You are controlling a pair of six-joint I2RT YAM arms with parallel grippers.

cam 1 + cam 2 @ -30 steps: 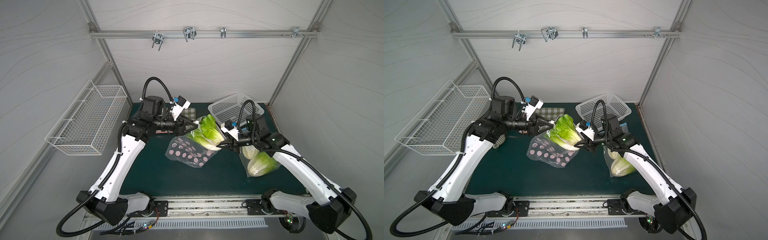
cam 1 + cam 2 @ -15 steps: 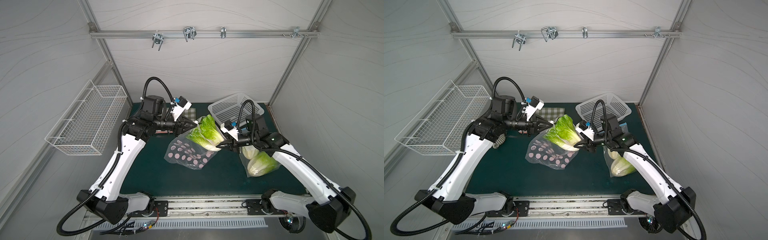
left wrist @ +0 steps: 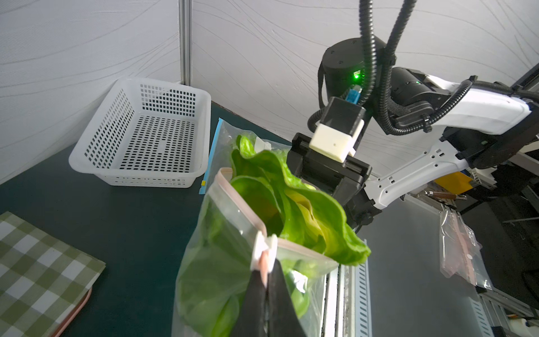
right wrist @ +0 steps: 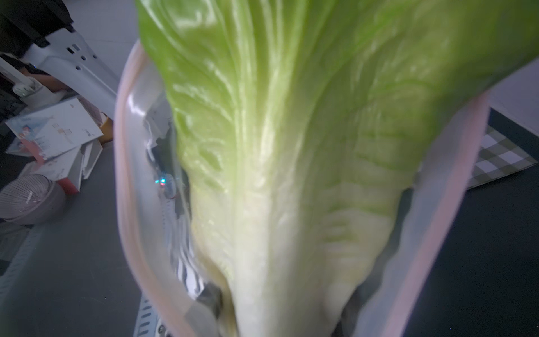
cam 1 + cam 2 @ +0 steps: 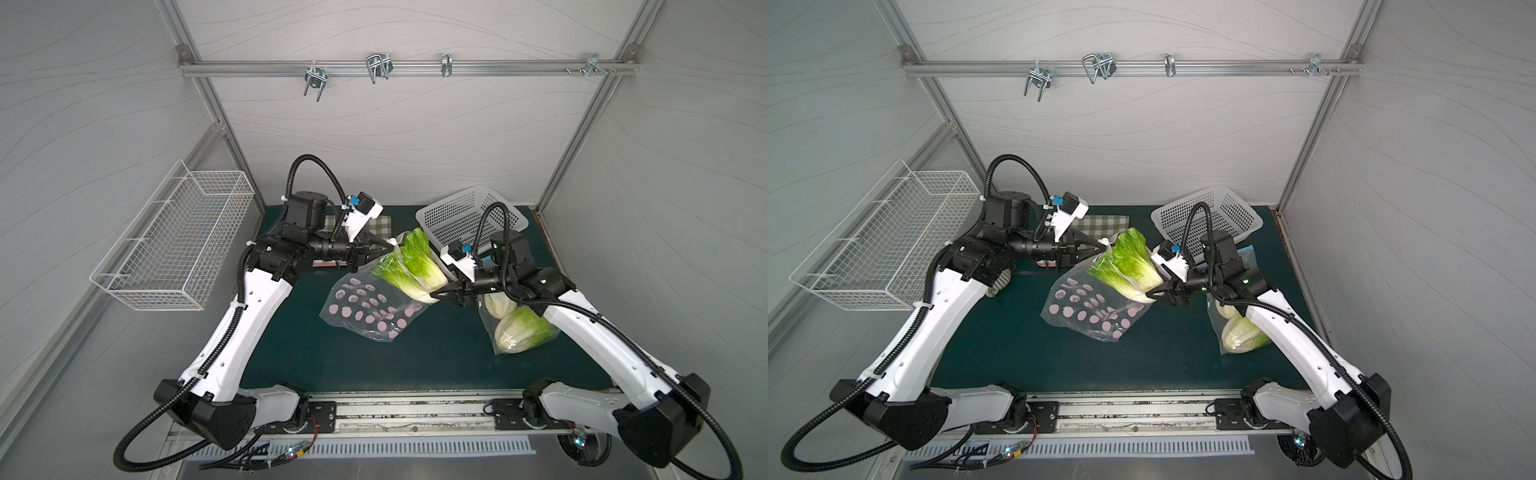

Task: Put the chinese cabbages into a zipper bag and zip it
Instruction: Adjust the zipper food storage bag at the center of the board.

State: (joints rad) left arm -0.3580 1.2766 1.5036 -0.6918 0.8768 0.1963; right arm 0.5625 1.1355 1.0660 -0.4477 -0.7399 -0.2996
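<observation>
Our left claw (image 3: 265, 274) has clamped onto the rim of the bag (image 5: 361, 307). One cabbage (image 5: 415, 266) sits half inside, base at our right claw (image 5: 440, 296), whose grip we cannot tell. Protruding leaves could stop it zipping shut.

Left arm (image 5: 253, 320): glossy white shells on the long links, black housings at the joints, small round holes in the shell.
Right arm (image 5: 590, 336): same build; rows of small holes along its white link show in the left wrist view.
Shoulder housings (image 5: 216, 415): black, blocky, angular.
Base links (image 5: 274, 405): white rounded shells with black end caps.
Cable conduit (image 5: 309, 160): black corrugated hose along each arm, fastened with white ties (image 5: 239, 306).
Wrist cameras (image 5: 368, 210): dark body in a white boxy mount, blue connector (image 3: 354, 94) at the back.
Motor can (image 3: 344, 67): black cylinder, small screws in its face, green light (image 3: 356, 76) lit.
Fingers (image 3: 281, 294): matte black, tapering to narrow tips.
</observation>
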